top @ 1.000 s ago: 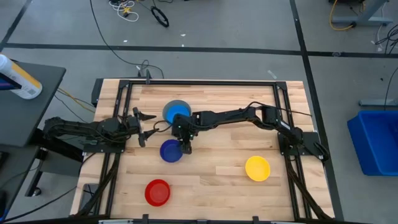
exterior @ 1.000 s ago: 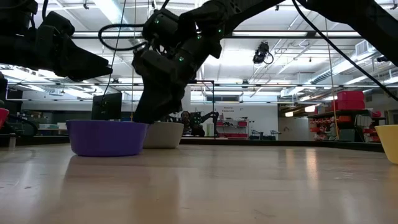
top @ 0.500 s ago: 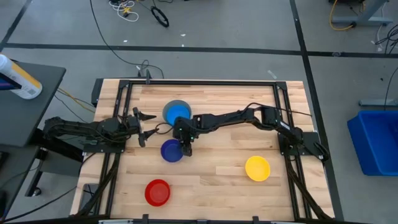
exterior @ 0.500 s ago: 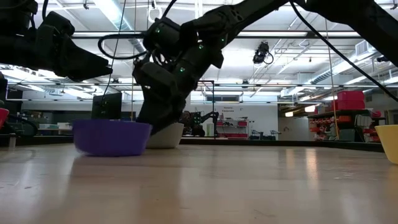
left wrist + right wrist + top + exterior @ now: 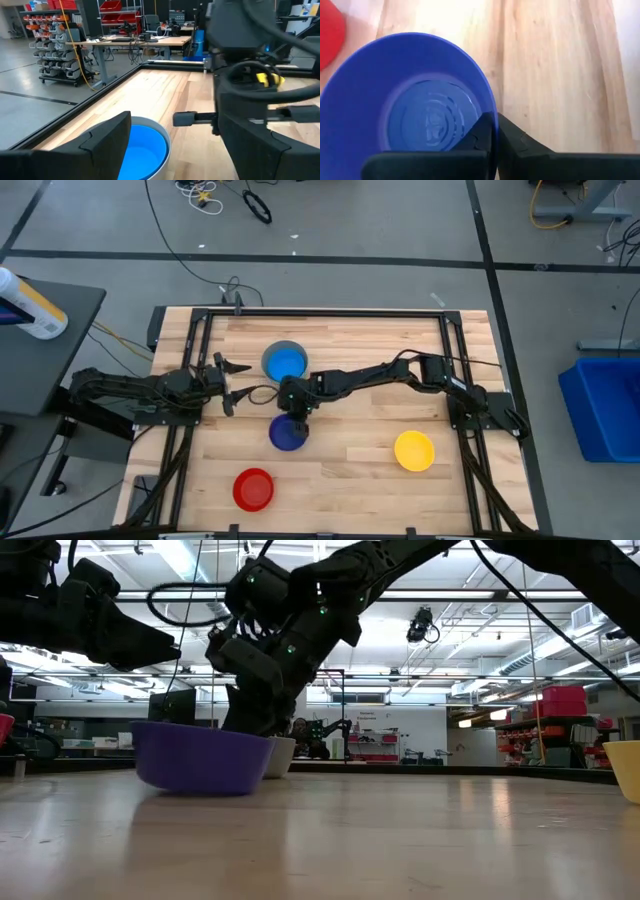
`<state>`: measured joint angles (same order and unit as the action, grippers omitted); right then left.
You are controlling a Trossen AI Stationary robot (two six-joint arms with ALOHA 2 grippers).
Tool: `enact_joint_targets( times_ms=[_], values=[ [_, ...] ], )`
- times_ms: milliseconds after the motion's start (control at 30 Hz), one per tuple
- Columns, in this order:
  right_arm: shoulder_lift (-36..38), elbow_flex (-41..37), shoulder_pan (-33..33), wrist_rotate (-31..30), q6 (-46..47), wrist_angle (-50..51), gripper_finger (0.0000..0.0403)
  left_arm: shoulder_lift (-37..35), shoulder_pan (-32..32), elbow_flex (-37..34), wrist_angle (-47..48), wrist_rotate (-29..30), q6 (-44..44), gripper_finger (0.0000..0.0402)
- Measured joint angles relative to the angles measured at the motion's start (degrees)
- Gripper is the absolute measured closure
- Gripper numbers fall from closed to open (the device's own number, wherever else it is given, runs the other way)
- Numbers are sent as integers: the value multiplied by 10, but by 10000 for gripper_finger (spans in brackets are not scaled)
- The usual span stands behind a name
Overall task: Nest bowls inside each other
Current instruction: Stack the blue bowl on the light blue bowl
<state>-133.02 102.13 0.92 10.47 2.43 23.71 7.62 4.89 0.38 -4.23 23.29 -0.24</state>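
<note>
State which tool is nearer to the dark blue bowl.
Right. The right tool is shut on the dark blue bowl, pinching its rim. The left tool waits open, apart from it, beside the grey bowl.

The right gripper pinches the dark blue bowl near the table's middle, with the red bowl and yellow bowl well apart.

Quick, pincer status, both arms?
Left pincer: open, empty, beside the light blue bowl.
Right pincer: shut on the dark blue bowl rim.
</note>
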Motion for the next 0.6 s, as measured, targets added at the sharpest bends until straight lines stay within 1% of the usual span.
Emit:
enact_joint_targets(
  times_ms=[167,300,467,600],
  values=[
    [23,0,23,-84,-30,-8,398,0,0,0,0,1,2,95],
    [60,3,16,-147,-48,10,399,0,0,0,0,1,2,95],
    [105,3,-21,-219,-78,28,401,0,0,0,0,0,2,95],
    [117,5,-79,-219,-78,21,401,0,0,0,0,1,2,95]
  ],
)
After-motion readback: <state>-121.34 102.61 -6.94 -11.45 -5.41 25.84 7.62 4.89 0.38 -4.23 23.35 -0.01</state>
